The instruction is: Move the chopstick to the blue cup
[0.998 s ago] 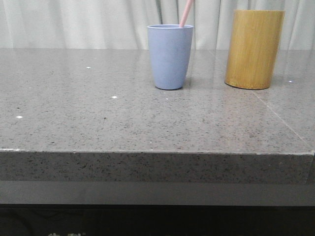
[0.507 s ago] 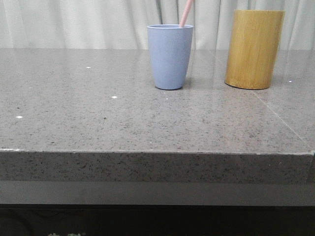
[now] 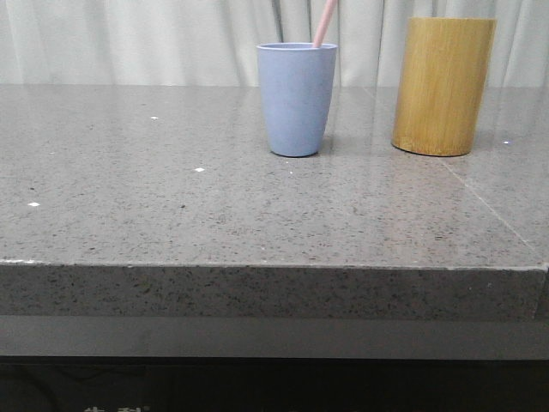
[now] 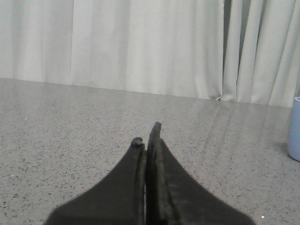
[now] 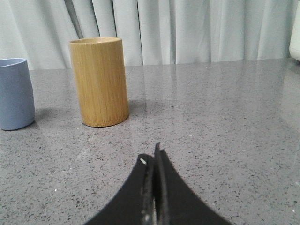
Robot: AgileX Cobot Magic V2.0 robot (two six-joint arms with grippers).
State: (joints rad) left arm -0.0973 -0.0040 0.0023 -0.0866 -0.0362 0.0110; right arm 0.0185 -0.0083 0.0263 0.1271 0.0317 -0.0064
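Observation:
The pale grey-blue cup (image 3: 296,99) stands upright at the back middle of the grey stone table. A thin pale pink chopstick (image 3: 324,23) leans out of its rim and runs off the top of the front view. The cup also shows in the right wrist view (image 5: 15,93) and, as a sliver, in the left wrist view (image 4: 295,129). My left gripper (image 4: 146,136) is shut and empty, low over bare table left of the cup. My right gripper (image 5: 153,155) is shut and empty, some way in front of the bamboo cylinder. Neither gripper shows in the front view.
A taller yellow-brown bamboo-like cylinder (image 3: 443,86) stands right of the blue cup, also in the right wrist view (image 5: 99,82). The table's front edge (image 3: 274,266) runs across the front view. White curtains hang behind the table.

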